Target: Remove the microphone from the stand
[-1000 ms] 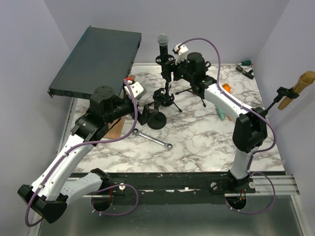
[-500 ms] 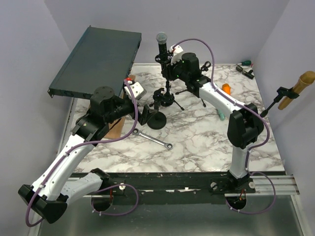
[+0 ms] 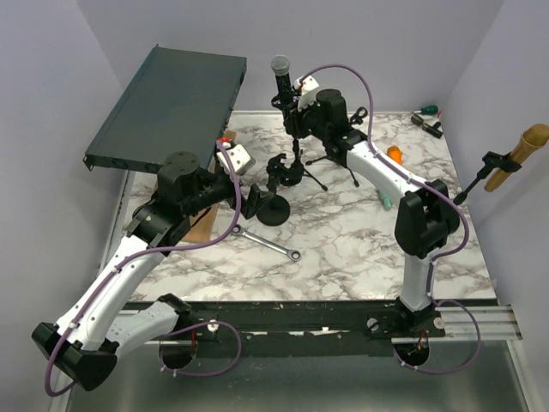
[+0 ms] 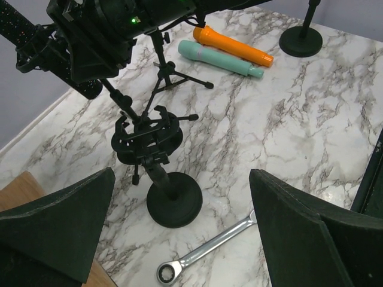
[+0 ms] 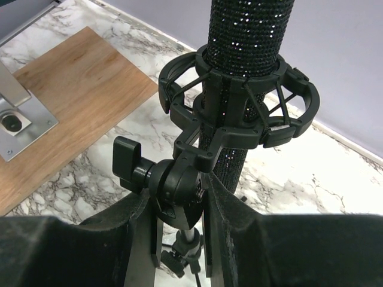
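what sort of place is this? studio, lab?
Probably a robot lab cell, not a studio: two arms bolted to a marble-look table, plain walls, props like a microphone, stand, wrench.

Robot lab, marble-print table (image 3: 343, 245), plain lilac walls (image 3: 43, 86)

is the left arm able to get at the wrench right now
Probably yes: the wrench lies uncovered just below the open left tool, with only the round stand base beside it.
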Motion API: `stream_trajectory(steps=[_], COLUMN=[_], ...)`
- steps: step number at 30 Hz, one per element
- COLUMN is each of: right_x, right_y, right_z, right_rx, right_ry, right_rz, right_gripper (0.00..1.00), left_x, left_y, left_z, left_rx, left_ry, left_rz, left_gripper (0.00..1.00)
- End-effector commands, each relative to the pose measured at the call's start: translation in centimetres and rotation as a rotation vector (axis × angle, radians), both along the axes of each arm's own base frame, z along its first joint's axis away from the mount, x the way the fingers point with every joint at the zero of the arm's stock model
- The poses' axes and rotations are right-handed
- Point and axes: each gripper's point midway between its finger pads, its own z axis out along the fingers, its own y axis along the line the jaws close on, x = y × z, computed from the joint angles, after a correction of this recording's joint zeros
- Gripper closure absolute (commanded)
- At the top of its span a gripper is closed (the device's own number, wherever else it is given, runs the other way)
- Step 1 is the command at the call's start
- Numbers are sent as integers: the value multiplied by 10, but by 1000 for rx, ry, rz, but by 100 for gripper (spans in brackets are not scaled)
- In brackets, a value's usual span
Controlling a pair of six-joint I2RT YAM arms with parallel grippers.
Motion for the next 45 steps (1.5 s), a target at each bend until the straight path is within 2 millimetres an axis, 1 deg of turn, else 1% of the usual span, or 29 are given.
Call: stream_trajectory(steps=[1,5,15,17,20,22,26,29,31,35,38,42,43,45], right_x=[16,19,23,23,22,20,13,-1,-12,-41,-64,-94,-102,-123], right_y=[-3,-7,-14,-16,-21,-25,-33,-38,-41,-47,-51,-56,-58,-63], right_z=[45,63,119,133,162,175,215,247,265,291,296,290,286,283], right_rx=[27,47,100,112,132,132,157,187,208,241,257,262,258,260], right_ry=[-117,-146,-231,-254,-310,-321,-385,-429,-444,-459,-444,-416,-408,-411], right_rz=[-29,-32,-23,-25,-29,-35,-46,-38,-26,10,45,86,97,120], right_gripper=[99,99,99,99,99,99,99,99,99,99,99,99,100,99], left_x=[-1,-1,0,0,0,0,1,0,0,-2,-4,-8,-9,-12], left_y=[3,3,3,3,3,3,2,2,2,1,0,-4,-4,-5], left_z=[6,7,9,9,11,11,12,14,16,22,29,39,42,45], left_rx=[-8,-11,-15,-16,-17,-18,-23,-27,-30,-40,-56,-77,-82,-87], left_ry=[-44,-44,-42,-43,-46,-47,-43,-43,-46,-58,-66,-77,-82,-90], left_rz=[-3,-3,-2,-2,-3,-2,-1,-5,-6,-9,-23,-51,-57,-73], left_gripper=[1,1,2,1,2,2,1,1,1,1,1,2,1,1])
